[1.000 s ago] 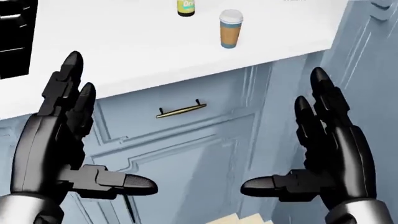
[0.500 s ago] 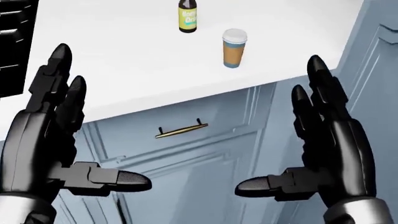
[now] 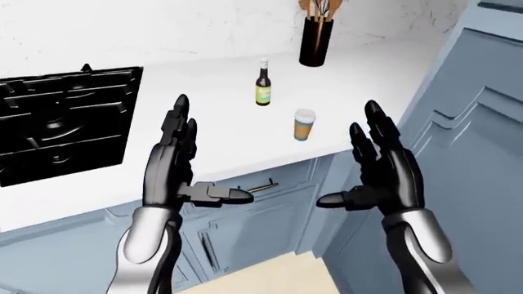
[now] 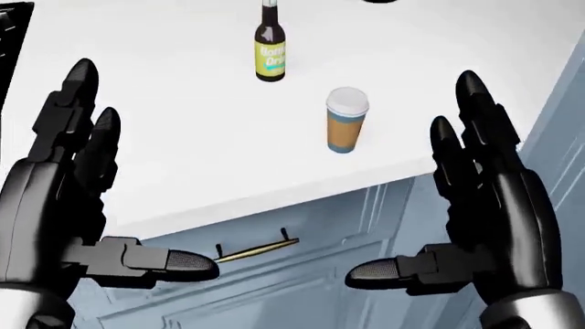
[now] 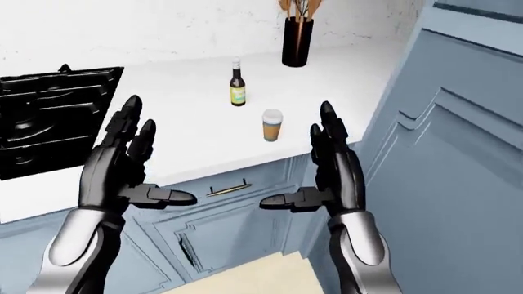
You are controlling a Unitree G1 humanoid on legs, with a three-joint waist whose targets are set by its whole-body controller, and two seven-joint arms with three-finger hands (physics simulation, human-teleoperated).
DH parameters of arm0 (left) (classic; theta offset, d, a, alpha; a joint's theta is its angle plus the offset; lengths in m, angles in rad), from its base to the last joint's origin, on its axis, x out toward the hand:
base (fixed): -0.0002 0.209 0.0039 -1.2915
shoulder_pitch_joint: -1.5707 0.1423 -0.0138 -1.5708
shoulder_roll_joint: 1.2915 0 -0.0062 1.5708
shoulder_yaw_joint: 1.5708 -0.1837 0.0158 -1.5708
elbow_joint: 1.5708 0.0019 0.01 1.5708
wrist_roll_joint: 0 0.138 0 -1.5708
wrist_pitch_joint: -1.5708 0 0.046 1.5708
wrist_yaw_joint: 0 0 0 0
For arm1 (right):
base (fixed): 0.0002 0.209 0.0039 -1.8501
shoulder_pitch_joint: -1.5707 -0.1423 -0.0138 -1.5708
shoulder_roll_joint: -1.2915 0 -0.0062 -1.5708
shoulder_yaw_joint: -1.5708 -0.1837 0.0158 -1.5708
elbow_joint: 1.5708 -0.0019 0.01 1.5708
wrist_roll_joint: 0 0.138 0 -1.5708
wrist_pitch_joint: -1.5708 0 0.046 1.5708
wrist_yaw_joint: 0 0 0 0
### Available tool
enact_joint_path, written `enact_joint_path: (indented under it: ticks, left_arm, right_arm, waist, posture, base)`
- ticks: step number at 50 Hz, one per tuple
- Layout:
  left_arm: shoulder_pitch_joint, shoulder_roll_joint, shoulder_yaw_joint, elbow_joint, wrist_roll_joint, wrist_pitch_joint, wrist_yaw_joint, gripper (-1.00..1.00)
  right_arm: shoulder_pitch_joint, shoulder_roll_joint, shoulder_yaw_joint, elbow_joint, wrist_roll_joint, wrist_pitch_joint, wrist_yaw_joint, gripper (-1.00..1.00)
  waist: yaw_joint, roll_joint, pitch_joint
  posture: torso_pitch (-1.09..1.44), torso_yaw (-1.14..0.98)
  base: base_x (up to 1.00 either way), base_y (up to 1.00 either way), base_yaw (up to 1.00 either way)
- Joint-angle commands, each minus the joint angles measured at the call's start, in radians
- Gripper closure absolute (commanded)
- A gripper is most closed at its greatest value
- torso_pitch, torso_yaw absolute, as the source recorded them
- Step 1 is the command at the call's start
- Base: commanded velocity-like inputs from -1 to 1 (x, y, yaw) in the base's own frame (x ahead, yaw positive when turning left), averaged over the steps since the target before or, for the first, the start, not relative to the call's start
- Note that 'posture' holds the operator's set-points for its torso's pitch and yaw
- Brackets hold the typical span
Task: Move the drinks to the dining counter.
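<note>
Counter (image 3: 204,122) white, cabinets (image 5: 458,153) blue.

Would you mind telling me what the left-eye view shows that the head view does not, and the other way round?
Only the left-eye view shows the whole black stove, the dark utensil holder with wooden utensils, the wall behind the counter and the floor below. The head view adds nothing of its own; it simply shows things closer, with the bottle's label larger. Both show the beer bottle, the coffee cup, the white counter, the brass drawer handle, and the open left robot hand and right robot hand.
</note>
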Motion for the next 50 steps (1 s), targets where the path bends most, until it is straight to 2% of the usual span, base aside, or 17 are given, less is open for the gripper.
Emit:
enact_joint_path:
  ticks: [1,4,5,7,9,15,20,21,22,25,28,29,32,35,36,41,50]
  left_arm:
    - [-0.026,-0.002,-0.007,-0.03,-0.005,-0.017,-0.002,-1.0]
    - [-0.031,-0.001,-0.008,-0.044,-0.006,-0.001,0.0,-1.0]
    - [-0.032,0.0,-0.009,-0.047,-0.005,0.002,0.0,-1.0]
    - [-0.033,0.0,-0.01,-0.047,-0.004,0.002,0.0,-1.0]
    - [-0.036,0.0,-0.012,-0.054,-0.004,0.011,0.0,-1.0]
    - [-0.047,0.0,-0.01,-0.063,-0.003,0.024,-0.001,-1.0]
    - [-0.048,0.002,-0.006,-0.076,-0.007,0.036,0.001,-1.0]
    - [-0.045,0.003,-0.004,-0.069,-0.009,0.026,0.0,-1.0]
    - [-0.043,0.003,-0.002,-0.069,-0.01,0.024,-0.001,-1.0]
    - [-0.05,0.003,-0.009,-0.092,-0.009,0.051,0.003,-1.0]
    - [-0.064,0.005,-0.012,-0.1,-0.006,0.069,0.004,-1.0]
    - [-0.065,0.005,-0.015,-0.104,-0.005,0.074,0.005,-1.0]
    - [-0.055,0.003,-0.017,-0.101,-0.003,0.062,0.002,-1.0]
    - [-0.053,0.002,-0.014,-0.099,-0.004,0.057,0.001,-1.0]
    - [-0.055,0.002,-0.013,-0.106,-0.004,0.066,0.001,-1.0]
    - [-0.052,0.003,-0.005,-0.106,-0.009,0.061,-0.001,-1.0]
    - [-0.086,0.015,0.005,-0.132,-0.016,0.116,0.004,-1.0]
  right_arm:
    - [-0.013,-0.007,-0.016,-0.02,-0.002,-0.027,-0.002,-1.0]
    - [-0.013,-0.007,-0.019,-0.034,0.002,-0.017,-0.003,-1.0]
    - [-0.014,-0.008,-0.021,-0.041,0.005,-0.011,-0.004,-1.0]
    - [-0.013,-0.008,-0.018,-0.045,0.001,-0.011,-0.006,-1.0]
    - [-0.012,-0.008,-0.016,-0.059,-0.001,-0.011,-0.004,-1.0]
    - [-0.01,-0.005,-0.017,-0.071,0.01,-0.023,0.003,-1.0]
    - [0.004,0.002,-0.016,-0.084,0.059,-0.016,0.015,-1.0]
    - [0.009,0.0,-0.011,-0.084,0.06,-0.018,0.019,-1.0]
    - [0.006,0.002,-0.017,-0.093,0.074,-0.007,0.017,-1.0]
    - [0.002,-0.003,-0.023,-0.097,0.086,-0.001,0.016,-1.0]
    - [0.001,-0.008,-0.029,-0.125,0.098,0.017,0.01,-1.0]
    - [-0.001,-0.009,-0.035,-0.13,0.103,0.018,0.008,-1.0]
    - [0.005,-0.011,-0.041,-0.127,0.101,0.0,0.009,-1.0]
    - [0.003,-0.013,-0.037,-0.14,0.098,0.009,0.005,-1.0]
    - [0.003,-0.013,-0.033,-0.142,0.095,0.008,0.005,-1.0]
    - [0.006,-0.003,-0.031,-0.143,0.123,0.012,0.013,-1.0]
    - [-0.014,-0.003,0.013,-0.1,0.085,-0.021,0.019,-1.0]
  waist:
    - [-0.004,0.002,-0.012]
    - [-0.007,-0.088,-0.041]
    - [-0.019,-0.05,-0.019]
    - [-0.025,-0.058,0.001]
    - [-0.026,-0.065,-0.008]
    - [-0.036,-0.04,-0.004]
    - [-0.04,0.021,-0.025]
    - [-0.045,0.044,-0.053]
    - [-0.012,-0.023,-0.021]
    - [-0.012,0.024,-0.012]
    - [-0.02,0.027,-0.03]
    - [-0.003,0.002,-0.018]
    - [-0.003,-0.004,0.005]
    - [0.0,-0.07,-0.023]
    - [-0.01,-0.03,-0.007]
    - [-0.03,0.005,-0.025]
    - [-0.034,-0.003,-0.041]
  posture:
    - [0.0,0.0]
    - [0.0,0.0]
    - [0.0,0.0]
    - [0.0,0.0]
    - [0.0,0.0]
    - [0.0,0.0]
    - [0.0,0.0]
    - [0.0,0.0]
    - [0.0,0.0]
    - [0.0,0.0]
    - [0.0,0.0]
    - [0.0,0.0]
    - [0.0,0.0]
    - [0.0,0.0]
    - [0.0,0.0]
    - [0.0,0.0]
    - [0.0,0.0]
  base:
    - [0.34,-0.28,0.0]
    - [0.33,-0.26,0.0]
    - [0.33,-0.27,0.0]
    - [0.33,-0.22,0.0]
    - [0.17,0.0,0.0]
    - [0.0,0.0,0.0]
    - [0.0,0.0,0.0]
    - [0.0,0.28,0.0]
    - [0.0,0.0,0.66]
    - [0.0,0.0,0.71]
    - [0.0,0.09,0.48]
    - [0.0,0.0,0.0]
    - [0.0,0.0,0.0]
    - [0.0,0.0,0.0]
    - [0.0,0.0,0.0]
    - [0.0,0.0,0.0]
    - [0.0,0.0,0.0]
